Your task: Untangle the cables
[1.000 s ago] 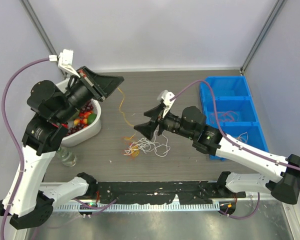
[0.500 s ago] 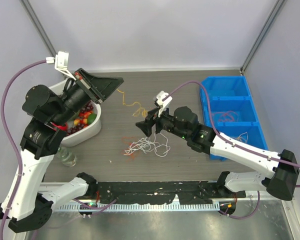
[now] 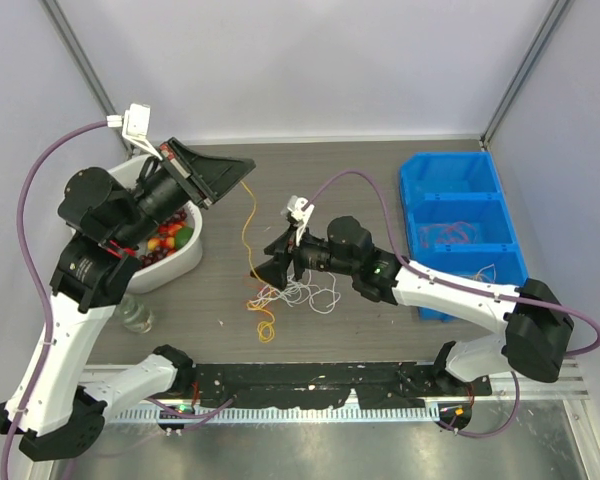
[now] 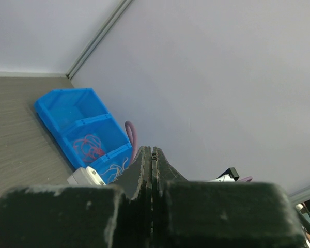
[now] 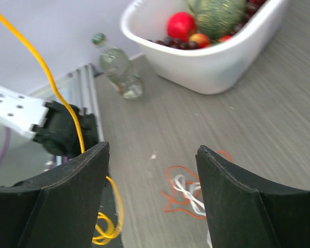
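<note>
Tension on the yellow cable (image 3: 246, 225) is supplied, in the overhead view, by the left tool (image 3: 242, 165), pressed together on its upper end above the far-left part of the bench (image 3: 380, 180), presumably so the strand can be drawn out of the white and orange tangle (image 3: 298, 292) near the middle of the near edge. From the left wrist only meeting fingers (image 4: 142, 170) are shown, no cord, with red cables (image 4: 88, 148) lying in the blue bin (image 4: 67, 111). From the right wrist the right tool (image 5: 151, 150) is shown spread and empty over the tangle, the yellow strand running up past one finger.

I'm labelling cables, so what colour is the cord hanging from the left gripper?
Yellow. The cord shows best in the right wrist view.
</note>
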Motion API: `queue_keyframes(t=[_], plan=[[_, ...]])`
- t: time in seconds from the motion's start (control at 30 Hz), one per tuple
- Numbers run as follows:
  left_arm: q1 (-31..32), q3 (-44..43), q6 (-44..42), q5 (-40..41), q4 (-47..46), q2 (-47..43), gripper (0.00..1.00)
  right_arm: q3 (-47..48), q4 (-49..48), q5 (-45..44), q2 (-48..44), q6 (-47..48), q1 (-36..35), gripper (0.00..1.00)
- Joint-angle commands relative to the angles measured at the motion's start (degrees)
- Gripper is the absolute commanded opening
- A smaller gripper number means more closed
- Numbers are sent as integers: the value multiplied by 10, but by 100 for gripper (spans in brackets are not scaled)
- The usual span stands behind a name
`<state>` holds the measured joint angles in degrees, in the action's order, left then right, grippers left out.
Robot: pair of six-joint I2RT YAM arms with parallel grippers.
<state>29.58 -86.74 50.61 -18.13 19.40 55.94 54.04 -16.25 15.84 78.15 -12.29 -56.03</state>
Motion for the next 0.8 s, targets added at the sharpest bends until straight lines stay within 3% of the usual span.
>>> queue_keyframes(t=[0.0,0.1,0.17,0.3,0.37,0.53,0.77], plan=[[1,-4,-1,-11,-32,-15,0,-1,-120,107,3,-61,-1,71],[1,-6,-7,-10,-27,-15,0,-12,-115,85,-4,-74,-1,66],[0,-7,-9,-11,-25,-15,0,-14,-68,19,-34,-56,0,65],[1,-7,-10,-14,-27,-15,0,0,60,-236,-76,-16,-1,73],[1,-7,-10,-17,-29,-12,0,16,110,-275,-86,17,-1,75],[1,-7,-12,-18,-30,-9,0,25,159,-211,-116,104,8,79],[0,-7,-3,-24,-34,-10,0,14,115,-70,-143,88,43,79]])
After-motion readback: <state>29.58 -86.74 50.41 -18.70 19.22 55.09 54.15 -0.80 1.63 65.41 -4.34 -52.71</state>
